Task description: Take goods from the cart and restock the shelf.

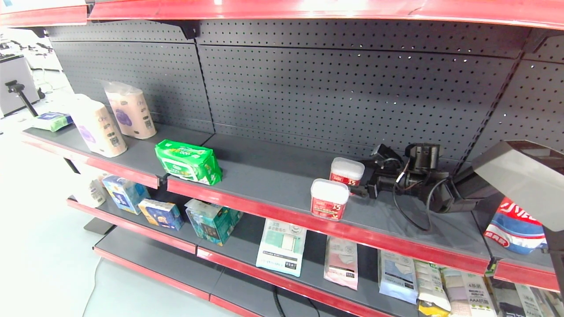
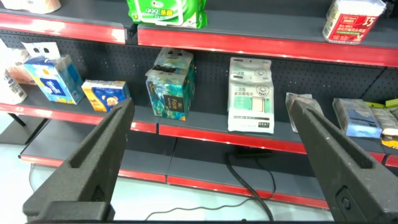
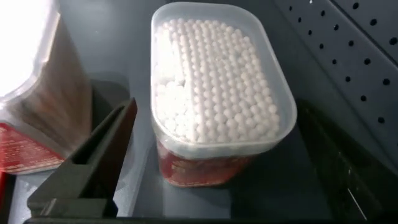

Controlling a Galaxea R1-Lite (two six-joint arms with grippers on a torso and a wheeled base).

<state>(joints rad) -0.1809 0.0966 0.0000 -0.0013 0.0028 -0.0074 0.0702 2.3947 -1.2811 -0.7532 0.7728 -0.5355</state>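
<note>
Two clear boxes of cotton swabs with red labels stand on the grey middle shelf [image 1: 273, 171]. The front box [image 1: 329, 198] [image 3: 25, 106] is near the red shelf edge. The rear box [image 1: 347, 171] [image 3: 214, 93] stands just behind it, upright on the shelf. My right gripper [image 1: 360, 184] [image 3: 214, 130] is open around the rear box, with a small gap between each finger and the box's sides. My left gripper [image 2: 211, 106] is open with nothing in it, facing the lower shelves from a distance.
A green wipes pack [image 1: 188, 162] [image 2: 166, 11] lies further left on the same shelf, with two tissue roll packs [image 1: 98, 127] beyond it. A red, white and blue bag [image 1: 515, 224] sits at the right. Boxed and bagged goods [image 2: 250, 94] line the lower shelf.
</note>
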